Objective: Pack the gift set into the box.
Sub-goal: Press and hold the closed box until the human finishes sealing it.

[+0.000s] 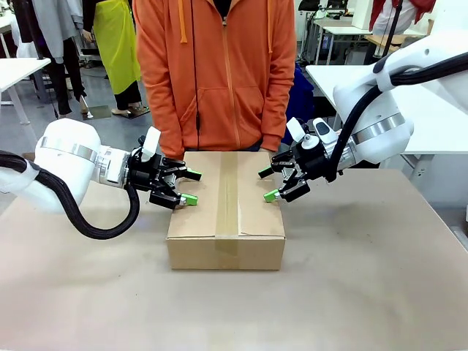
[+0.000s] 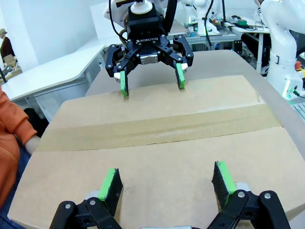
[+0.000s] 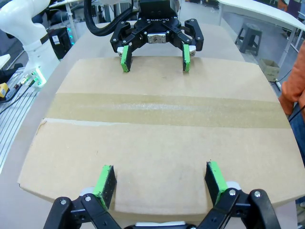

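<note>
- Front: box (image 1: 225, 212) closed and taped on the bench (image 1: 365, 292); left end effector (image 1: 191, 187) and right end effector (image 1: 268, 184) spread wide at opposite edges.
- Left wrist: own fingers (image 2: 111, 183) apart over the lid.
- Right wrist: same; packing apparently finished.

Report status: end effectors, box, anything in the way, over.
Left end effector open at the box's left edge, right end effector open at its right edge, both empty. Box closed, taped along the top. Person's orange sleeve close behind box.
</note>
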Robot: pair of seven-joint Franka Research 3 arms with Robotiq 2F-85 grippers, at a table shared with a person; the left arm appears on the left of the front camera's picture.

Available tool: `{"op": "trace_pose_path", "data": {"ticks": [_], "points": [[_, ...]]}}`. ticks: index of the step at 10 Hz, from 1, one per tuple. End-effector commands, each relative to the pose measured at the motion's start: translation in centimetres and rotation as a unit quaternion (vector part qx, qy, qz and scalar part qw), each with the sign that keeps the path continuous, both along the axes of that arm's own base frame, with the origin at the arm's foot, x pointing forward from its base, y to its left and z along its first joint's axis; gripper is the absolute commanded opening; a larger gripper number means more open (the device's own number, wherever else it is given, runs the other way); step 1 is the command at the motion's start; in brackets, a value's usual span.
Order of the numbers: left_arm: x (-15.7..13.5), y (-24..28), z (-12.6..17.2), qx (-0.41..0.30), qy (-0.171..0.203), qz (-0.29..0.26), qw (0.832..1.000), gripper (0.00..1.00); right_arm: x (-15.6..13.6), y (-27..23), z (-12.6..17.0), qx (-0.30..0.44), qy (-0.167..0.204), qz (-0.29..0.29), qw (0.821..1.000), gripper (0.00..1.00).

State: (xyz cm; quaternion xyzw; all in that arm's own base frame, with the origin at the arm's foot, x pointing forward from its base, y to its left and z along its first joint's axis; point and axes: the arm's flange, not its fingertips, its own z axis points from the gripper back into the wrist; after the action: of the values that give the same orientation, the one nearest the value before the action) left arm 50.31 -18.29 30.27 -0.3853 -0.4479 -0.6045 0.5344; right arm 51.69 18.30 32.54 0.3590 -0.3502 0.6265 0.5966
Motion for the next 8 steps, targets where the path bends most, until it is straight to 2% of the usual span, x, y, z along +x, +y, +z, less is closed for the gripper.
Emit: {"op": "trace_pose_path", "data": {"ticks": [1,2,3,4,5,7,8], "points": [[0.0,0.0,0.0,0.0,0.0,0.0,1.0,1.0,0.0,0.0,0.0,0.0,0.0,0.0,1.0,1.0],[-1.4,3.5,2.3,-0.044,-0.018,-0.004,0.999,1.0,-1.8,-2.0,2.6,0.025,-0.022,-0.001,0.999,1.0],[-3.5,7.7,4.3,-0.111,-0.044,-0.001,0.993,1.0,-3.7,-5.2,5.1,0.076,-0.025,-0.022,0.997,1.0],[-5.6,12.4,5.1,-0.179,-0.07,-0.003,0.981,1.0,-5.6,-9.3,6.8,0.143,-0.028,-0.046,0.988,1.0],[-6.5,15.0,4.8,-0.202,-0.086,0.015,0.976,1.0,-6.3,-11.8,7.0,0.175,-0.026,-0.068,0.982,1.0],[-8.3,21.4,2.0,-0.279,-0.098,0.079,0.952,1.0,-8.2,-18.4,5.2,0.273,-0.042,-0.147,0.95,1.0],[-8.5,22.7,0.7,-0.295,-0.079,0.103,0.947,1.0,-6.1,-13.0,8.3,0.174,-0.017,-0.073,0.982,1.0]]}}
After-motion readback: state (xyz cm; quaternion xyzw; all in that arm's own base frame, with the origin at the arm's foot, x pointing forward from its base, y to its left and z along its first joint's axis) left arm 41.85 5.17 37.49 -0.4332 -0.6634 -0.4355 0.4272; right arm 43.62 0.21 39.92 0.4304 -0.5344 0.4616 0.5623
